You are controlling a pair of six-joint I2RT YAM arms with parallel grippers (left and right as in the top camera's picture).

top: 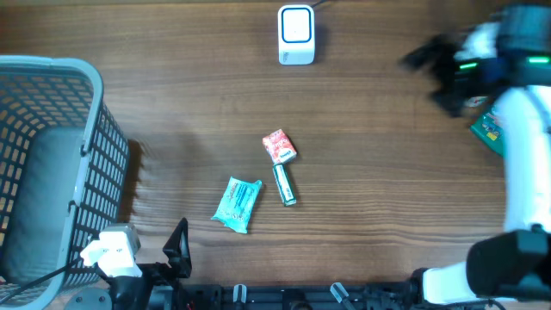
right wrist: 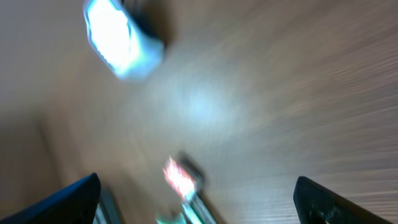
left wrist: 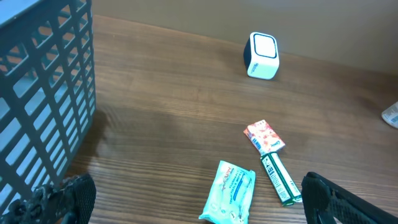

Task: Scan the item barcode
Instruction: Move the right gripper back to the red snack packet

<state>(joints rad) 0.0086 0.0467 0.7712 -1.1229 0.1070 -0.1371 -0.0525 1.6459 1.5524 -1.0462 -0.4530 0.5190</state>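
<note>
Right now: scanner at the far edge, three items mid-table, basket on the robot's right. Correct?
No. The basket stands on the robot's left, as the overhead view shows. The rest holds: the scanner is at the far edge, and the red packet, green stick and teal pouch lie mid-table.

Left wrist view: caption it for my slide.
Open left gripper facing teal packet, red packet and green tube; white scanner beyond, basket alongside.
</note>
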